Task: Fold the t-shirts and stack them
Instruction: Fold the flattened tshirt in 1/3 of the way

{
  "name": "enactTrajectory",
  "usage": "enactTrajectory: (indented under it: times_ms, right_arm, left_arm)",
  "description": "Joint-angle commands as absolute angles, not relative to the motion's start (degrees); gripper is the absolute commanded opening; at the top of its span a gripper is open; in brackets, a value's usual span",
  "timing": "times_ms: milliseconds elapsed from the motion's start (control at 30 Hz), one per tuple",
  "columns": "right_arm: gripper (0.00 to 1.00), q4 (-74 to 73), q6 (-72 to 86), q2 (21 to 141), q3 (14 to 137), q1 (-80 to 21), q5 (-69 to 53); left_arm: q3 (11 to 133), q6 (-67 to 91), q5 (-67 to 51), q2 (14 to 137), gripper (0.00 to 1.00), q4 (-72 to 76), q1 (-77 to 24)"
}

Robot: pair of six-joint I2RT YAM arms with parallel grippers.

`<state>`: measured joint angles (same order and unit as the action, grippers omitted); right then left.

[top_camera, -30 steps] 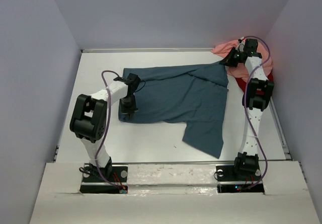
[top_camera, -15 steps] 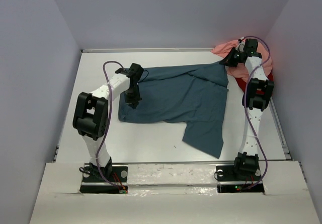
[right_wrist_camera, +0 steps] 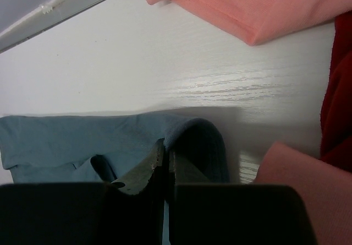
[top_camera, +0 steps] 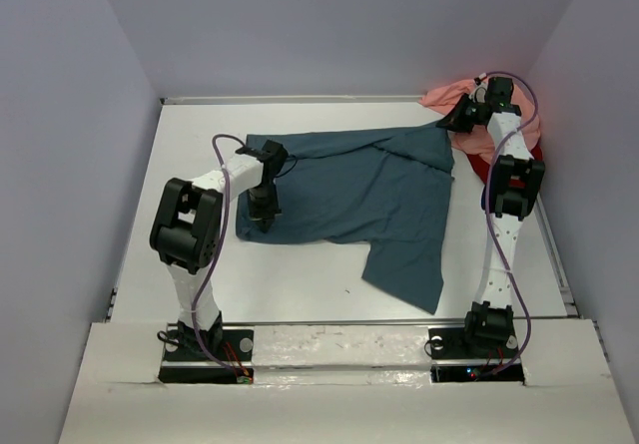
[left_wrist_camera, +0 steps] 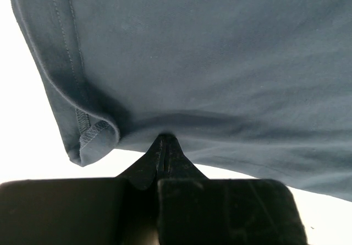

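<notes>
Because the white table point(top_camera: 190, 145) has lots of room, the big blue shirt point(top_camera: 369, 190) lies spread out across its middle, likely to be folded first, while the pink shirt point(right_wrist_camera: 264, 3) and the red shirt point(right_wrist_camera: 341, 63) wait bunched up in the far right corner. The left gripper point(left_wrist_camera: 163, 140) is pressed together, empty, moving just over the blue shirt's near left edge. The right gripper point(right_wrist_camera: 165, 146) pinches its far right corner, probably so both can lift and fold it.

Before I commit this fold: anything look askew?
Yes. The teal shirt lies crooked: one section juts toward the near edge, and its far-right corner is folded over at the right pincer. The pink shirt and red shirt lie bunched beside it.
</notes>
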<state>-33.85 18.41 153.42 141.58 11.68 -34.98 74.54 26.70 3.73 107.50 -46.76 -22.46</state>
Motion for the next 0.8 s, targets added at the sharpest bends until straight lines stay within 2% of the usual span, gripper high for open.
enactTrajectory:
  times_ms: [0, 233, 467, 767]
  right_arm:
    - [0.0, -31.47, 18.28, 149.06, 142.73, 12.39, -35.68]
    - [0.0, -31.46, 18.11, 148.71, 142.38, 12.39, -35.77]
    - [0.0, -31.46, 18.19, 148.8, 142.47, 12.92, -36.12]
    - [0.0, -31.38, 18.28, 148.8, 142.12, 12.92, -36.3]
  left_arm:
    - [73.92, 26.37, 5.71, 107.31, 0.0, -47.2, -22.24]
    - [71.72, 25.05, 5.1, 106.97, 0.0, -45.88, -17.76]
    - [67.42, 22.86, 7.73, 102.4, 0.0, -45.0, -8.27]
    - [71.8, 22.85, 10.02, 98.88, 0.0, -46.67, -3.6]
